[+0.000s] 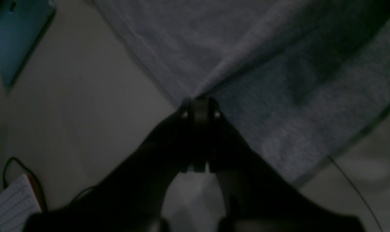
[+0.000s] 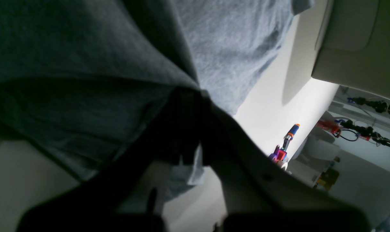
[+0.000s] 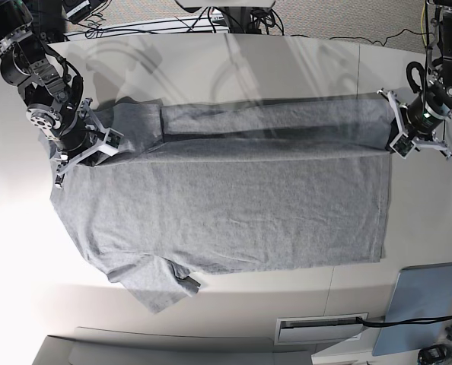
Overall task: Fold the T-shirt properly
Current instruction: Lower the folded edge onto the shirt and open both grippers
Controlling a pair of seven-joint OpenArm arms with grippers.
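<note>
The T-shirt is held up off the white worktop by both pincers, its far part hanging down behind the line between them. The left pincer is clamping the hem corner; the right pincer is clamping the shoulder end, both fully closed on fabric.

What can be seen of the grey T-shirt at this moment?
The heather-grey short-sleeved cotton T-shirt is partly lifted off the white table, plain side up, no print visible. A line inward from its far long edge is lifted, and the far part hangs down behind it. One sleeve sticks out at the near edge, slightly crumpled. The left hand pinches the lifted line at one end and the right hand at the other, both shut on the fabric.
</note>
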